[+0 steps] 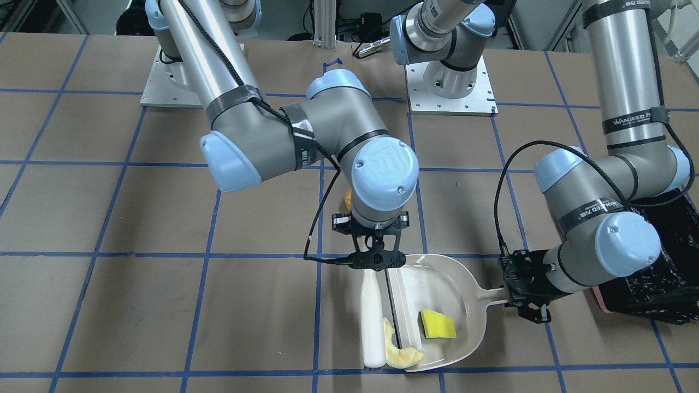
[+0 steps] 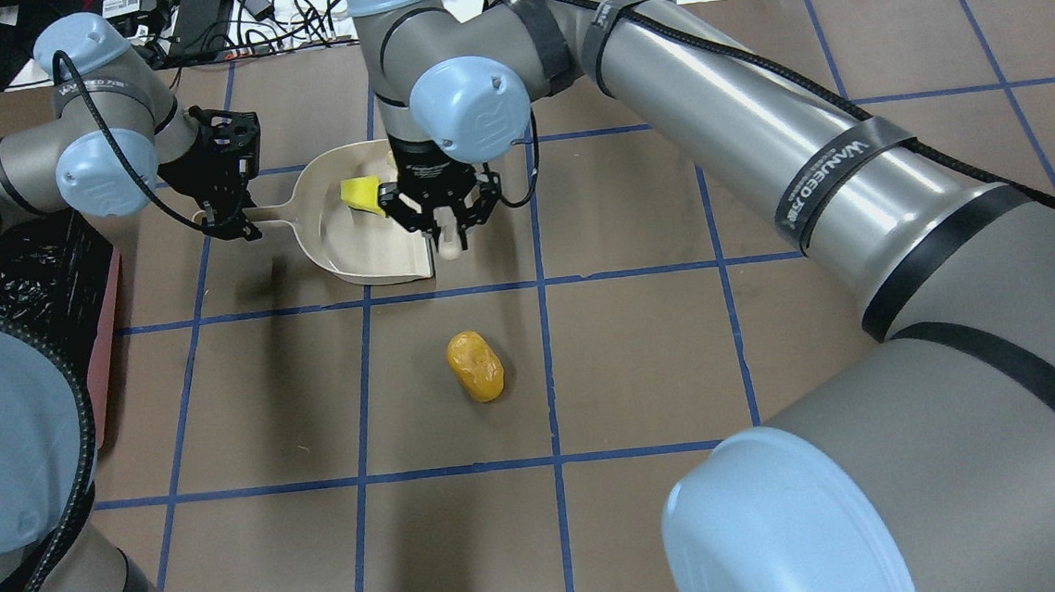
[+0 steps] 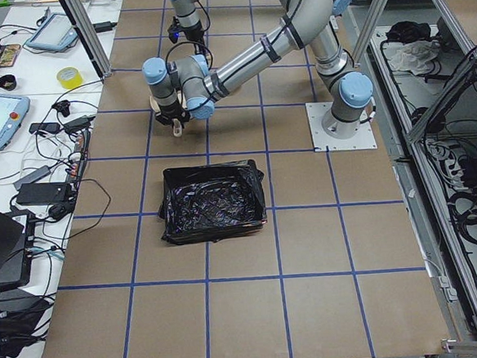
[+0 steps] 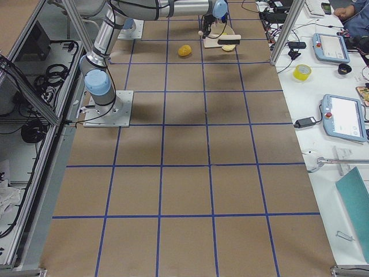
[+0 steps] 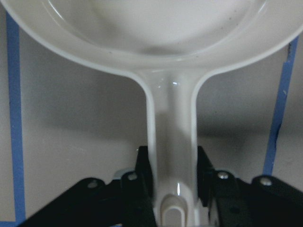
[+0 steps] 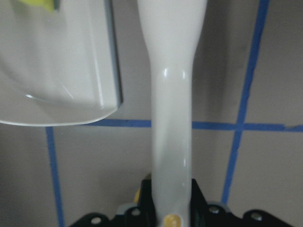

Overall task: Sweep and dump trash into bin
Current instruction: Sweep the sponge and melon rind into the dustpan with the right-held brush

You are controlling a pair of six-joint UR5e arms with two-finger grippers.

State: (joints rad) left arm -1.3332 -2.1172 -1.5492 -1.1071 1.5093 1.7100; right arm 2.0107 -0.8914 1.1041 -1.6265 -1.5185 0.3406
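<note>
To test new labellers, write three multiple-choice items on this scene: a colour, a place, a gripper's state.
1. The bin's liner is: A. white B. black C. blue
2. The potato lies: A. on the table, apart from the dustpan B. in the dustpan C. in the bin
3. The left gripper is: A. open B. shut on the potato C. shut on the dustpan
Key: 1 B, glossy black in the left view; 2 A, alone on the table in the overhead view; 3 C, clamped on it in the left wrist view.
</note>
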